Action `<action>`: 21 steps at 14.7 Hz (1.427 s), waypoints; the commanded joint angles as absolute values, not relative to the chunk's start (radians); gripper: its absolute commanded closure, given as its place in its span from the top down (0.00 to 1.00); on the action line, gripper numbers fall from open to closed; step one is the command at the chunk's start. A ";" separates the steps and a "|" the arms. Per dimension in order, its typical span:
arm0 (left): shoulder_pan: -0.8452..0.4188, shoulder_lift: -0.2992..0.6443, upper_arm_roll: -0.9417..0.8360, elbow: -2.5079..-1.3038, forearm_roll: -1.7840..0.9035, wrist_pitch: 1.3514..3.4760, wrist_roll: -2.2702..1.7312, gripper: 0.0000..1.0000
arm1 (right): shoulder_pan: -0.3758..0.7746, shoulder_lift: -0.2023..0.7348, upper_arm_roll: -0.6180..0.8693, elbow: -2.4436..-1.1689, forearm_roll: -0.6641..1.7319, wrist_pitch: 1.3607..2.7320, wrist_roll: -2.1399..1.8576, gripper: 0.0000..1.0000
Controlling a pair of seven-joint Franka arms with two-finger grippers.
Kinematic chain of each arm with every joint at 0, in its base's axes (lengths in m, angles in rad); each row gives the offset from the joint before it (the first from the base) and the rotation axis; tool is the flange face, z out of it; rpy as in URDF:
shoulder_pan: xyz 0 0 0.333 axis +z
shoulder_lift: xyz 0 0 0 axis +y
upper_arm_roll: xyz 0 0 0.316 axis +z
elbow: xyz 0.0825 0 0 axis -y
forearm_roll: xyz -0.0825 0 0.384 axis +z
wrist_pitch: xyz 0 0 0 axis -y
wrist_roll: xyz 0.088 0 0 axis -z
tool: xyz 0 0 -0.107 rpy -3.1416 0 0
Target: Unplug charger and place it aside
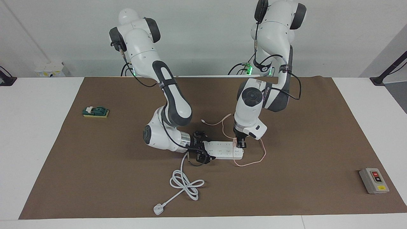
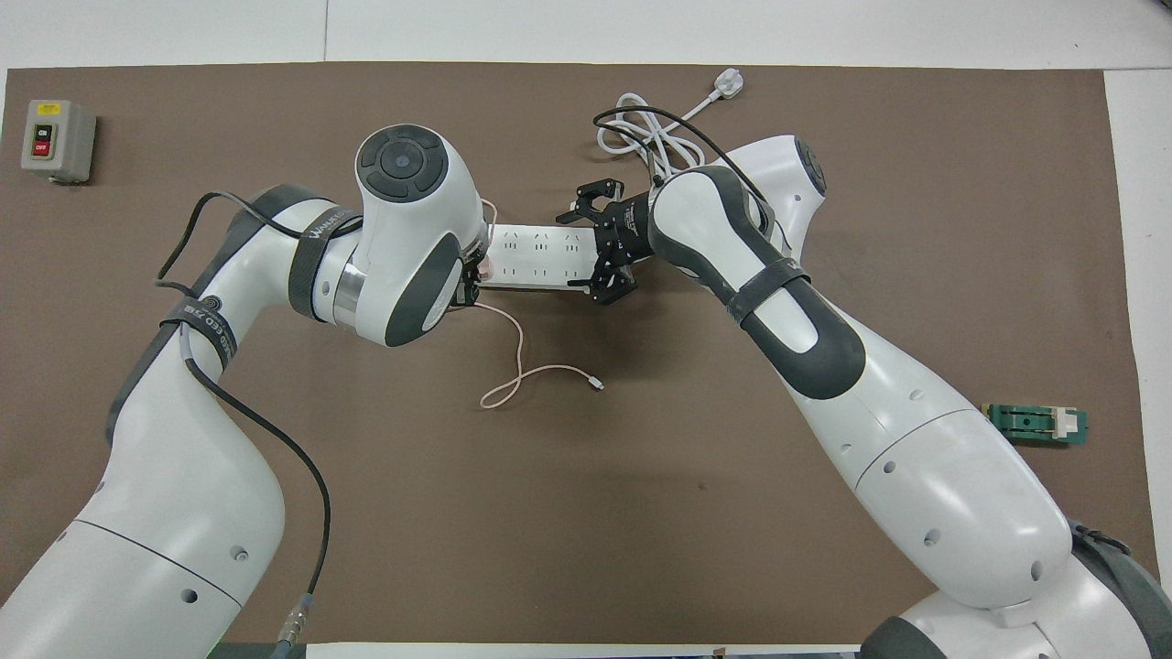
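The left gripper [image 1: 240,143] is pinching the pink charger [image 1: 235,142], plugged at the power strip's [image 1: 222,149] left-arm end, while the right gripper [image 1: 200,148] is open around its other end; once that is clamped, pulling straight up frees it.

A white table [image 1: 38,133] under a brown mat [image 1: 302,133]; plain pale wall [image 1: 203,31]; even light.
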State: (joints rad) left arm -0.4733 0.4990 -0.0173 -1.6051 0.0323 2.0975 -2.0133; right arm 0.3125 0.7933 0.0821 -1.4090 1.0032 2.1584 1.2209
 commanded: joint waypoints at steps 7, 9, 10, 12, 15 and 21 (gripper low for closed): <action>-0.486 0.463 -0.006 -1.663 0.049 2.134 -2.000 0.00 | 0.284 0.753 0.075 -1.447 1.008 2.083 1.201 1.00; -0.486 0.459 -0.006 -1.674 0.049 2.140 -1.996 0.00 | 0.302 0.755 0.075 -1.466 1.009 2.138 1.186 1.00; -0.488 0.459 -0.006 -1.677 0.049 2.140 -1.996 0.00 | 0.302 0.755 0.077 -1.486 1.009 2.169 1.177 1.00; -0.488 0.459 -0.006 -1.678 0.049 2.143 -1.996 0.00 | 0.302 0.756 0.077 -1.494 1.012 2.178 1.148 1.00; -0.486 0.457 -0.005 -1.678 0.049 2.143 -1.996 0.00 | 0.316 0.758 0.077 -1.500 1.017 2.207 1.144 1.00; -0.488 0.459 -0.005 -1.677 0.049 2.137 -1.990 0.00 | 0.321 0.758 0.077 -1.509 1.023 2.220 1.120 0.00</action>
